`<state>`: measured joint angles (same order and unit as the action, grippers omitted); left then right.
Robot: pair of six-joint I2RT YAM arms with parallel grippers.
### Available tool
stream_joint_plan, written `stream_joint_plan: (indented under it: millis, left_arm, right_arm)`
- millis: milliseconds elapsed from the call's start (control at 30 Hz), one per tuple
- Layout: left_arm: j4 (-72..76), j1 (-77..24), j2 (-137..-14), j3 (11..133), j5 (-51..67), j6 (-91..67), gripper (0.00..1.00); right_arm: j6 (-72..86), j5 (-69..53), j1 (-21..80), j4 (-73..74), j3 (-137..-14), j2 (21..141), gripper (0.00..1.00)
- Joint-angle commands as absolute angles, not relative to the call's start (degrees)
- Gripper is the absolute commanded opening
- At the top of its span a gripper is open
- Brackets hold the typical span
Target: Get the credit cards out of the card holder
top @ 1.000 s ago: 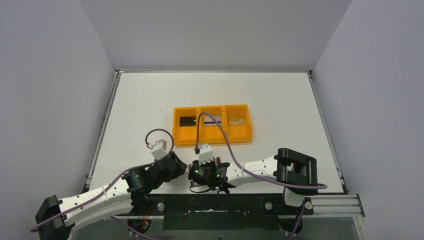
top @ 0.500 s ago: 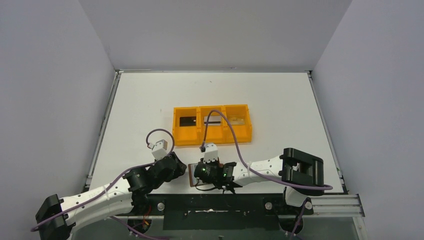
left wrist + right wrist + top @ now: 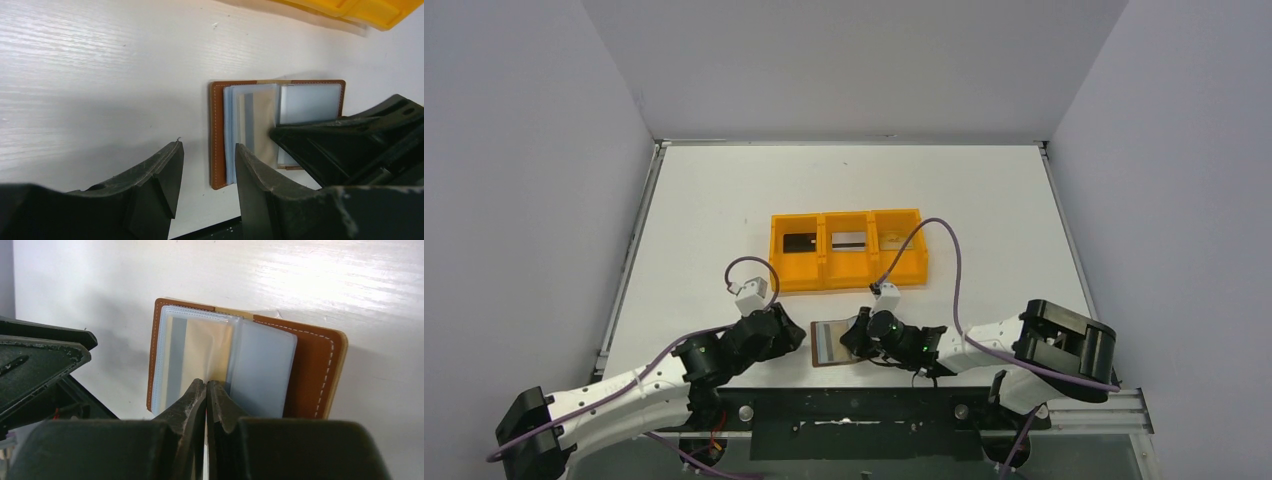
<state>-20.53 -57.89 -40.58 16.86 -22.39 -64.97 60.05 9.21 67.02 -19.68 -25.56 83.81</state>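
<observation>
The card holder (image 3: 827, 343) lies open on the white table near the front edge, brown leather with pale blue-grey pockets (image 3: 260, 370). My right gripper (image 3: 854, 338) is shut, its tips (image 3: 206, 383) touching the pockets at the fold; I cannot tell whether a leaf is pinched. My left gripper (image 3: 796, 338) stands open at the holder's left edge (image 3: 217, 135) with nothing between its fingers (image 3: 207, 157). A black credit card (image 3: 799, 241), a silvery one (image 3: 848, 240) and a tan one (image 3: 898, 240) each lie in a compartment of the orange tray (image 3: 846, 274).
The orange tray stands mid-table just beyond the holder, its corner showing in the left wrist view (image 3: 350, 7). A black rail (image 3: 854, 410) runs along the near edge. Purple cables loop over both wrists. Grey walls close in the table's sides and back.
The right gripper has shut and its arm has swung to the right, uncovering the open card holder. The left gripper has edged slightly to the right and stays open.
</observation>
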Motion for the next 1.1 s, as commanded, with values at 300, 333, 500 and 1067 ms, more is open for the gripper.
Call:
stream_joint_plan:
  millis: [300,333,500,1067]
  left_arm:
    - [-6.62,-57.13,-42.66,18.11,-14.21,-60.85,0.43]
    - [-6.39,-57.13,-43.16,18.06,-14.02,-60.90,0.43]
    - [-0.98,-56.96,-45.70,16.95,-10.62,-60.91,0.44]
    - [9.16,-56.34,-58.77,16.82,-5.05,-62.14,0.24]
  right_arm:
    - [66.25,2.31,63.81,-49.79,-15.15,82.72,0.00]
    - [66.39,2.29,63.81,-50.20,-14.86,82.71,0.00]
    - [67.04,2.29,63.27,-50.61,-14.09,82.72,0.00]
    - [66.76,3.41,62.99,-47.12,-14.03,82.30,0.11]
